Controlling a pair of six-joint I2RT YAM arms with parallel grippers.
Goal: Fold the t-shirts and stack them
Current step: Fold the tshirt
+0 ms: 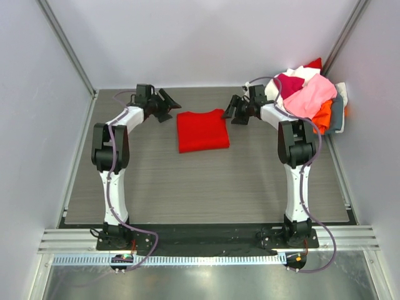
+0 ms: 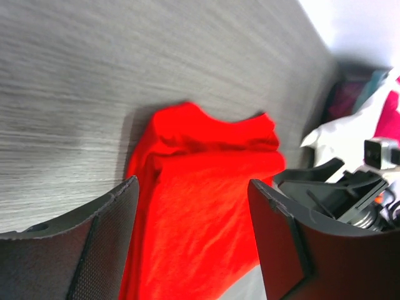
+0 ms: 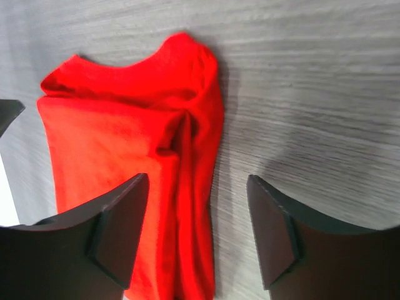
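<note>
A bright red t-shirt (image 1: 201, 130) lies folded into a rectangle at the middle back of the table; it also shows in the left wrist view (image 2: 200, 206) and the right wrist view (image 3: 125, 156). My left gripper (image 1: 170, 104) hovers open and empty just off its far left corner. My right gripper (image 1: 234, 112) hovers open and empty just off its far right corner. A heap of pink (image 1: 310, 97), white, magenta (image 1: 289, 83) and orange (image 1: 324, 114) t-shirts is piled at the back right.
The heap sits against the right wall. Grey walls close in the table on the left, back and right. Bare wood-grain table (image 1: 206, 187) stretches in front of the red shirt.
</note>
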